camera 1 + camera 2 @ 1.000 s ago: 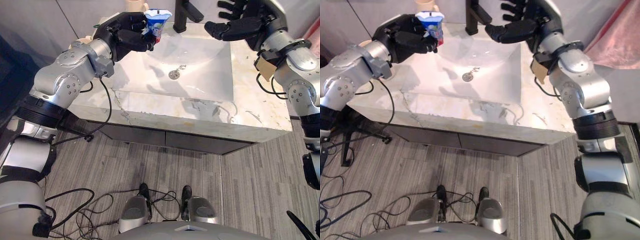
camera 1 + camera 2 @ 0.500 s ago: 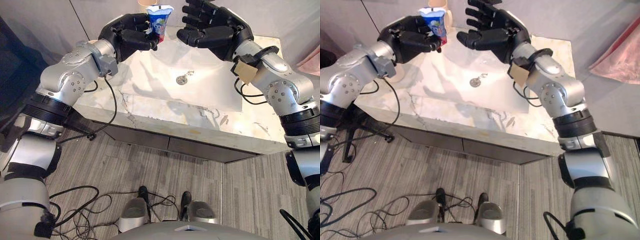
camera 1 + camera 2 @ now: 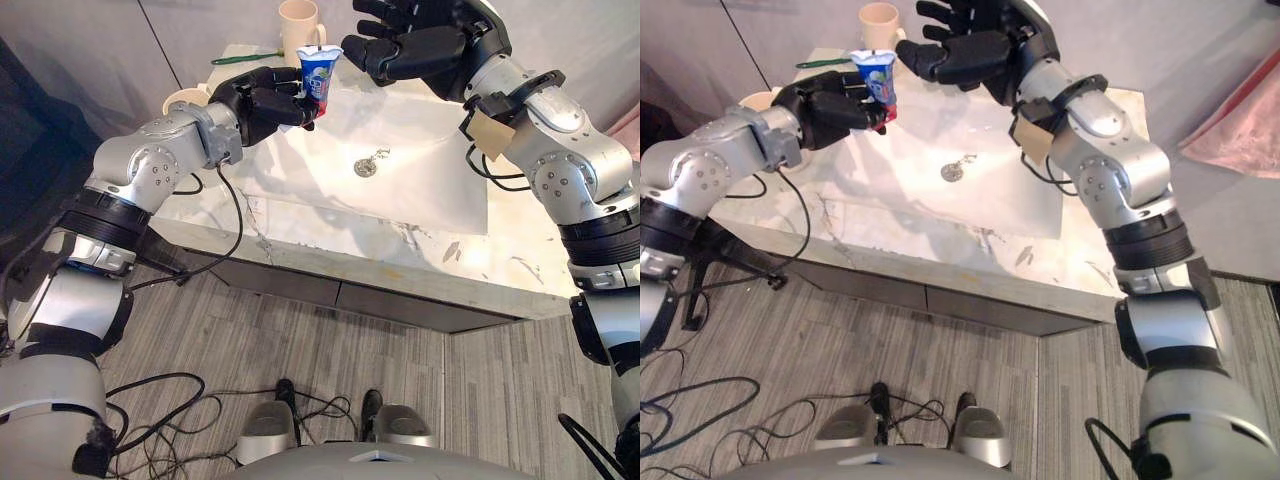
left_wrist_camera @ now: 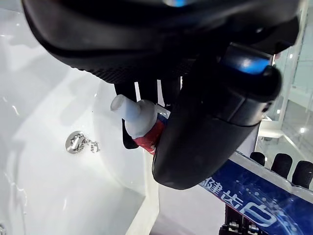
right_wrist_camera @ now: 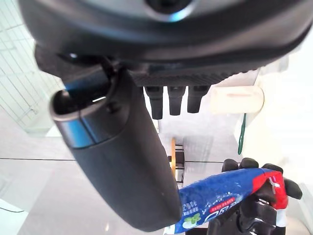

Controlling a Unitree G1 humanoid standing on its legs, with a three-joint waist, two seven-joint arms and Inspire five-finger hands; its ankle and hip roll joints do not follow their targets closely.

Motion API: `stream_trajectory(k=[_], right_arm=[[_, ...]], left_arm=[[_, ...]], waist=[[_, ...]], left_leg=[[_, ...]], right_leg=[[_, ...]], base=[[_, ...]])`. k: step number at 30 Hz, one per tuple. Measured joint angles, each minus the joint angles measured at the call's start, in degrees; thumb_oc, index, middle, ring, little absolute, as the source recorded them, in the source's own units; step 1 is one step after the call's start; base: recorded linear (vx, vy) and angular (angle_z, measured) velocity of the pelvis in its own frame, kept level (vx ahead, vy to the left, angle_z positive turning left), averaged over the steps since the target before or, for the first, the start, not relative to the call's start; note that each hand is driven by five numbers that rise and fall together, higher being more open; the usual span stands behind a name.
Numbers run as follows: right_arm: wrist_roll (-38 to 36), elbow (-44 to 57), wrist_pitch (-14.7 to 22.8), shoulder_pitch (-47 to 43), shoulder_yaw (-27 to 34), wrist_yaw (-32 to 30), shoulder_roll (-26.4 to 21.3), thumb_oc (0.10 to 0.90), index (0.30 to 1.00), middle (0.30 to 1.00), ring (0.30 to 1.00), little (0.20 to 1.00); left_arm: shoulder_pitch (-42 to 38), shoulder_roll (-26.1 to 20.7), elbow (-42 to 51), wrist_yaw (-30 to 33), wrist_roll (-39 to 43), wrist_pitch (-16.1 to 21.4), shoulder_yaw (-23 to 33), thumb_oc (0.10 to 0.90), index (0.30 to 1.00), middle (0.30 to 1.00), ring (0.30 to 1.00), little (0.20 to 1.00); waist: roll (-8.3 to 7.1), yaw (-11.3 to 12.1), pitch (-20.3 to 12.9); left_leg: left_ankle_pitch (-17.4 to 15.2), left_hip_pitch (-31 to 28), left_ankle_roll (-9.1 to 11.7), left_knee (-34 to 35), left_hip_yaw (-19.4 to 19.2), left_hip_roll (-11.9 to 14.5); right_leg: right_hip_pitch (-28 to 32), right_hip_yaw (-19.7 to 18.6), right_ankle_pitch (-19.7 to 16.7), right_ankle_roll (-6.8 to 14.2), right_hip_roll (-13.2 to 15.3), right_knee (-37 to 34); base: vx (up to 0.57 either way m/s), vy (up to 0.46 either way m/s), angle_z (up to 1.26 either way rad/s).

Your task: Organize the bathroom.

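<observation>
Left fingers [image 3: 283,98]: we see them curled round the lower part of the toothpaste tube [image 3: 319,77], thumb pinching it near the white cap.
Right fingers [image 3: 385,18]: we see them spread straight and relaxed, grasping nothing, thumb stretched toward the tube without touching it.
Left hand [image 3: 258,101]: raised over the far-left corner of the sink [image 3: 430,165], its arm coming in across the worktop [image 3: 500,262].
Right hand [image 3: 425,45]: hovering just beyond the tube, palm turned toward the left fingers.
Toothpaste tube: blue with a red band, upright in the left fingers, flat crimped end up, cap down; it stands between the two hands.
Cup [image 3: 299,22]: beige, on the worktop behind the left fingers.
Toothbrush [image 3: 247,57]: green, lying flat on the worktop beyond the left fingers, beside the cup.
Drain [image 3: 366,167]: in the sink basin, below and between both sets of fingers.
Round beige item [image 3: 183,101]: on the worktop beside the left wrist; we cannot tell what it is.
</observation>
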State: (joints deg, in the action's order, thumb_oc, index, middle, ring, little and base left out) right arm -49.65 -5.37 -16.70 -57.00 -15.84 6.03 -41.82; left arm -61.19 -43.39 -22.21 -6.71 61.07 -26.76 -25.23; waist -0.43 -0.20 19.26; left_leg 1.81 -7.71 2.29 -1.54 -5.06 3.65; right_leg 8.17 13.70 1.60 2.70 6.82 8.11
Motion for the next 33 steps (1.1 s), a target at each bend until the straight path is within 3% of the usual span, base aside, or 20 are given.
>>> stream_trajectory(k=[1, 2, 3, 4, 18, 20, 21, 22, 23, 24, 27, 31, 33], right_arm=[[0.05, 0.01, -0.01, 0.40, 0.24, 0.32, 0.03, 0.800, 0.900, 0.900, 0.900, 0.900], [0.08, 0.16, -0.04, 0.72, 0.41, 0.87, 0.11, 0.800, 0.900, 0.900, 0.900, 0.900], [0.26, 0.44, -0.07, 0.78, 0.58, 1.30, 0.23, 0.800, 0.900, 0.900, 0.900, 0.900], [1.79, 1.08, -0.09, 0.87, 1.10, 1.71, 0.61, 0.800, 0.900, 0.900, 0.900, 0.900], [4.65, 1.75, -1.81, 9.61, 2.25, 4.90, 4.45, 0.800, 0.900, 0.900, 0.900, 0.900], [6.41, 1.75, -1.80, 10.29, 2.17, 5.19, 5.13, 0.800, 0.900, 0.900, 0.900, 0.900], [6.49, 1.64, -1.80, 10.71, 2.17, 5.18, 5.12, 0.800, 0.900, 0.900, 0.900, 0.900], [6.44, 1.70, -1.77, 10.81, 2.17, 5.29, 5.24, 0.800, 0.900, 0.900, 0.900, 0.900], [6.43, 1.79, -1.76, 10.76, 2.15, 5.79, 5.32, 0.800, 0.900, 0.900, 0.900, 0.900], [6.45, 1.78, -1.75, 10.70, 2.17, 5.91, 5.54, 0.800, 0.900, 0.900, 0.900, 0.900], [6.51, 1.56, -1.73, 11.29, 1.85, 5.76, 5.69, 0.800, 0.900, 0.900, 0.900, 0.900], [6.57, 1.55, -1.64, 11.30, 1.75, 5.79, 5.70, 0.800, 0.900, 0.900, 0.900, 0.900], [6.58, 1.55, -1.57, 11.30, 1.88, 5.69, 5.67, 0.800, 0.900, 0.900, 0.900, 0.900]], left_arm=[[0.01, 0.39, 0.07, 0.21, -0.01, 0.00, 0.02, 0.400, 0.300, 0.300, 0.300, 0.300], [0.22, 0.36, 0.31, 0.25, -0.03, -0.01, 0.06, 0.400, 0.300, 0.300, 0.300, 0.300], [0.20, -0.04, 0.56, 0.23, -0.03, -0.02, 0.09, 0.400, 0.300, 0.300, 0.300, 0.300], [0.72, 0.24, 0.98, 0.47, -0.09, 0.04, 1.06, 0.400, 0.300, 0.300, 0.300, 0.300], [5.36, 0.89, 5.01, 1.32, -0.07, -0.01, 1.89, 0.400, 0.300, 0.300, 0.300, 0.300], [5.51, 1.36, 4.98, 1.33, -0.11, -0.01, 1.89, 0.400, 0.300, 0.300, 0.300, 0.300], [5.51, 2.40, 4.86, 1.33, -0.24, -0.01, 1.89, 0.400, 0.300, 0.300, 0.300, 0.300], [5.54, 2.63, 4.81, 1.25, -0.25, 0.03, 1.90, 0.400, 0.300, 0.300, 0.300, 0.300], [5.54, 2.63, 4.77, 1.19, -0.26, 0.10, 2.05, 0.400, 0.300, 0.300, 0.300, 0.300], [5.56, 2.49, 4.74, 1.24, -0.57, 0.09, 2.18, 0.400, 0.300, 0.300, 0.300, 0.300], [7.72, 3.07, 5.26, 1.06, -0.75, 0.17, 3.53, 0.400, 0.300, 0.300, 0.300, 0.300], [8.86, 3.15, 5.15, 1.06, -0.76, 0.17, 3.68, 0.400, 0.300, 0.300, 0.300, 0.300], [9.07, 3.15, 5.16, 0.97, -0.76, 0.17, 3.70, 0.400, 0.300, 0.300, 0.300, 0.300]], waist=[[0.30, -0.11, 0.06], [0.33, 0.04, -0.34], [-1.07, 0.18, -1.22], [-2.06, -0.13, -1.77], [-1.92, -0.24, -1.84], [-1.67, -0.26, -1.86], [0.06, -0.10, -1.65], [0.75, -0.26, -1.74], [0.23, -0.14, -2.03], [-1.27, 0.00, -2.56], [-0.10, -0.25, -3.25], [-0.13, -0.20, -3.24], [-0.04, -0.84, -3.29]], left_leg=[[1.24, -0.67, -1.04, 0.50, 0.11, 0.61], [1.23, -0.79, -1.00, 0.70, 0.43, 1.08], [1.16, -0.45, -0.71, 0.79, 0.21, 0.16], [0.20, -0.47, 0.73, 0.91, 0.57, -0.65], [-0.06, -0.64, 1.22, -3.26, -0.15, 0.05], [-0.03, -0.98, 1.18, -3.24, -0.05, 0.31], [0.31, -1.96, 0.66, -2.27, 0.11, 1.60], [0.30, -2.32, 0.68, -1.62, 0.18, 2.07], [0.24, -2.48, 0.77, -1.29, -0.03, 1.38], [-0.16, -2.73, 1.37, -1.07, -0.11, -0.43], [-1.22, -2.99, 2.72, -1.28, 0.29, 0.11], [-2.90, -1.65, 4.90, -5.62, -0.11, 1.98], [-3.02, -2.42, 4.84, -4.08, -0.23, 1.99]], right_leg=[[-2.56, -0.31, 0.32, 0.17, 0.04, 5.09], [-3.17, -0.94, 3.39, -0.24, -0.45, 3.15], [-1.73, -1.99, -0.15, 0.62, -0.34, -4.23], [-0.54, -1.91, -3.09, 1.20, 0.53, -6.54], [2.55, -1.47, -3.75, 0.34, 0.12, -7.80], [2.17, -1.47, -3.73, 0.32, 0.04, -6.26], [-1.83, -1.55, -2.56, 0.01, -0.61, 0.60], [-3.72, -1.54, 0.75, -0.58, -1.15, 1.84], [-2.55, -2.06, 0.01, -0.88, -1.22, -6.41], [-2.43, -2.82, -9.03, -1.06, -0.02, -10.50], [-1.29, -2.18, -7.63, -0.67, -0.17, -11.26], [-0.45, -2.89, -7.49, -1.17, -1.84, -11.19], [-0.32, -2.76, -7.29, -1.46, -2.06, -11.20]], base=[[0.04, -0.004, -0.03], [0.03, -0.004, -0.06], [0.03, -0.002, 0.08], [0.03, -0.001, 0.18], [0.01, 0.002, 0.01], [0.00, -0.002, 0.02], [0.00, -0.003, -0.07], [0.00, -0.001, -0.12], [0.00, 0.002, -0.04], [0.00, 0.004, 0.13], [0.00, 0.003, 0.08], [0.00, 0.003, -0.06], [0.00, 0.001, 0.04]])
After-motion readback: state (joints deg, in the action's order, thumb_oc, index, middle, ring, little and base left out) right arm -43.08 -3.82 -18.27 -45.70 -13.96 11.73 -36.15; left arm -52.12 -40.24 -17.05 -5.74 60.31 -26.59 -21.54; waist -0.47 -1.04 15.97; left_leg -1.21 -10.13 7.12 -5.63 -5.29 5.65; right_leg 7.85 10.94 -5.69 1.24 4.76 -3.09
